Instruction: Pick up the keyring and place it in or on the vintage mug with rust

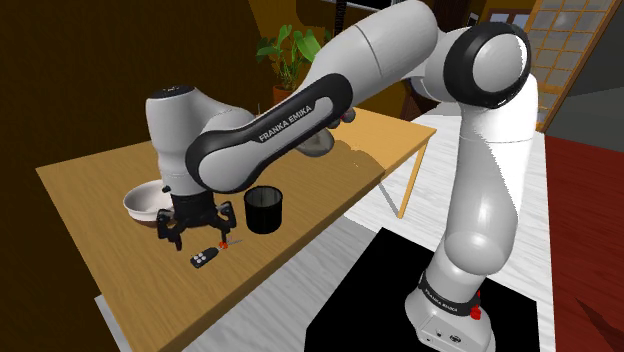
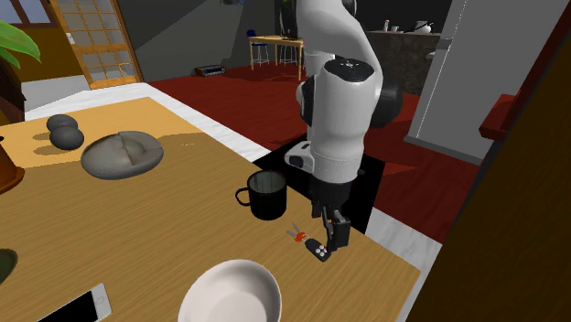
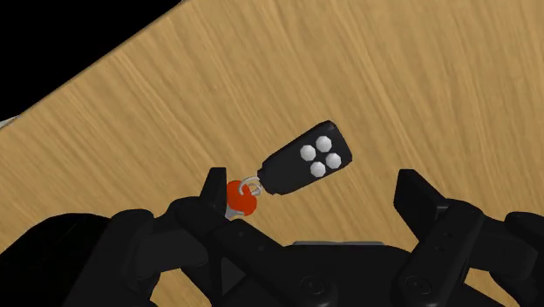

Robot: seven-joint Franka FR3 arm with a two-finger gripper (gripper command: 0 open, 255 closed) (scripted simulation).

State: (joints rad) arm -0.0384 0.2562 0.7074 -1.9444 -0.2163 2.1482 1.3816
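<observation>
The task is at its opening stage: nothing has been picked up. The keyring [image 3: 307,161], a black rectangular fob with four white buttons joined by a small metal ring to a round red tag, lies flat on the light wooden tabletop [image 1: 90,190]. It rests near the black handled mug [image 2: 265,194], on the side of the mug toward the tabletop's front edge, apart from it and not touching it.

The all-black two-finger hand [image 3: 314,185] hangs low over the keyring, just beside the mug on that same side. Its fingers [image 3: 417,199] stand wide apart. In the wrist view the fob sits between and slightly past the fingertips, and the red tag lies close to one finger. Neither finger appears to press on any part of the keyring, so it is not held. In the second exterior view the hand [image 2: 337,230] looks almost down at the tabletop, with the keyring [image 2: 317,246] right at its tips.

The mug stands upright with its mouth open, and nothing shows inside it. A white bowl [image 1: 148,201] sits farther from the mug, beyond the hand.

By my reading, the approach is nearly finished. The grasp, the lift, the short carry to the mug and the release over its mouth all remain.
</observation>
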